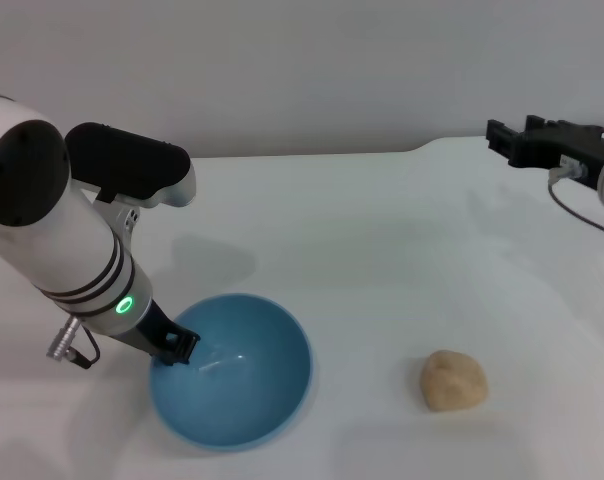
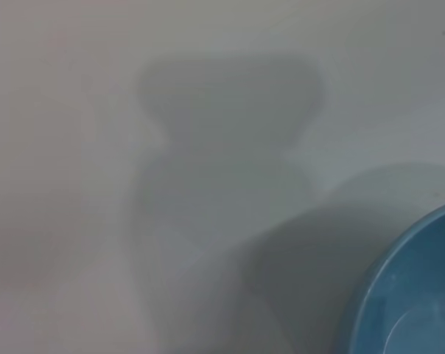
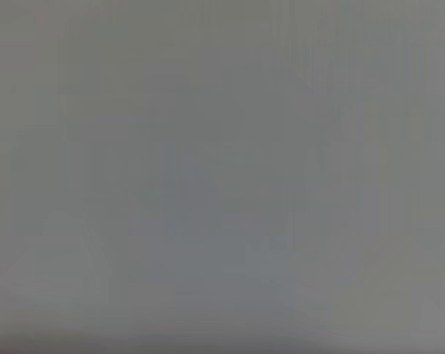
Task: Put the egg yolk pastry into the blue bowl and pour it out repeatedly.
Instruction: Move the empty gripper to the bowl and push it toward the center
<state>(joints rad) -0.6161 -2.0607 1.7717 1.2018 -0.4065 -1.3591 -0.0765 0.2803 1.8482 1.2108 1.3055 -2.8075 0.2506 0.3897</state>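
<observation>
Egg yolk pastry [image 1: 453, 380] lies alone on your white worktop [image 1: 382, 230], well right of the tilted blue bowl [image 1: 247, 385] whose near-left rim your left gripper [image 1: 175, 349] clamps with closed fingers for pouring; the left wrist view shows only bowl rim; right gripper [image 1: 509, 138] moving at far right, fingers part open.

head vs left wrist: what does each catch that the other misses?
Head only: the pastry lying on the table to the right of the bowl, the left gripper at the bowl's left rim, the right gripper moving at far back right. Left wrist only: nothing of its own except a close shadow on the table beside the bowl. Both: the bowl, with no pastry in it, and the table.
</observation>
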